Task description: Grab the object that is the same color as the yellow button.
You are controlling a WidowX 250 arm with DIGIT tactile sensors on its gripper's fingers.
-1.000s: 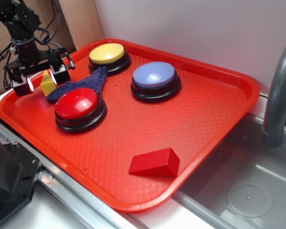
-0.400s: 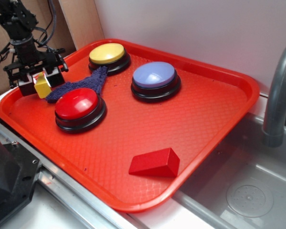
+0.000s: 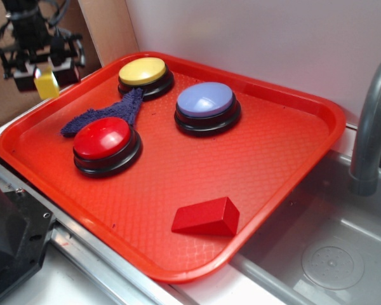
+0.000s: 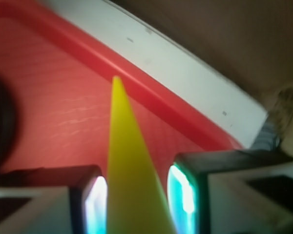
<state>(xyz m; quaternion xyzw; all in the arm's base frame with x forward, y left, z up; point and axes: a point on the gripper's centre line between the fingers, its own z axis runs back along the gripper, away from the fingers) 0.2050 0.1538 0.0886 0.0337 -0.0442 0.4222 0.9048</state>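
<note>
The small yellow pointed object (image 3: 46, 83) hangs in the air above the far left corner of the red tray (image 3: 273, 159), held between the fingers of my gripper (image 3: 46, 75), which is shut on it. In the wrist view the object (image 4: 129, 180) fills the gap between the two pads, its tip pointing at the tray's rim (image 4: 151, 95). The yellow button (image 3: 143, 72) sits on its black base at the back of the tray, to the right of my gripper and well below it.
A red button (image 3: 105, 140) and a lavender-blue button (image 3: 206, 101) also stand on the tray. A dark blue cloth (image 3: 114, 113) lies between the red and yellow buttons. A red wedge block (image 3: 206, 217) rests near the front edge. A sink (image 3: 330, 260) and grey faucet (image 3: 371, 127) are at right.
My gripper closed on the yellow object and lifted it up off the tray, rising toward the upper left. Nothing else moved.
</note>
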